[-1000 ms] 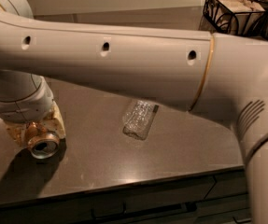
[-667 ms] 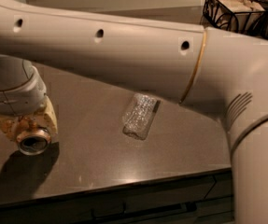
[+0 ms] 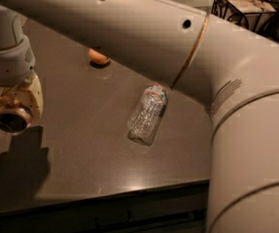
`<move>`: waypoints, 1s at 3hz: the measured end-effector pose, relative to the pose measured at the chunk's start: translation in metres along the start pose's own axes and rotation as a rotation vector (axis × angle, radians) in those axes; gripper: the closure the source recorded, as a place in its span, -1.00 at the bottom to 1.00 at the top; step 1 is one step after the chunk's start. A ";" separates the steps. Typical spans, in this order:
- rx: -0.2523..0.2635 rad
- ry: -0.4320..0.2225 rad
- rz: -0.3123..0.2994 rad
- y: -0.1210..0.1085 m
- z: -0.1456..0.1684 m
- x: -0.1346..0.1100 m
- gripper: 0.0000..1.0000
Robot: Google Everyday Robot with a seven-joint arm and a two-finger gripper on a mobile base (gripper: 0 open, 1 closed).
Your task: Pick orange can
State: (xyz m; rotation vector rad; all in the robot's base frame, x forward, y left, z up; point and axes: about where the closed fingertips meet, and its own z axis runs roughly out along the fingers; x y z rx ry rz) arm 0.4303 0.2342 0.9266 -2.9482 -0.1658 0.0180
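Your gripper (image 3: pixel 13 111) is hovering at far left above the table (image 3: pixel 95 174), its fingers gripping the orange can (image 3: pixel 10 122) by its sides. It's likely light, slick and thin-walled, so you're wanting gentle mid-body pressure.

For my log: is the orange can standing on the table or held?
Held. The gripper, at left, is shut on the orange can, clear above its shadow.

Dim; dark shadow (image 3: pixel 18 166) below jaws, left
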 end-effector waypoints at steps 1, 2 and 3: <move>0.045 0.018 0.035 -0.009 -0.021 0.016 1.00; 0.101 0.004 0.126 -0.007 -0.039 0.031 1.00; 0.134 0.014 0.134 -0.014 -0.042 0.034 1.00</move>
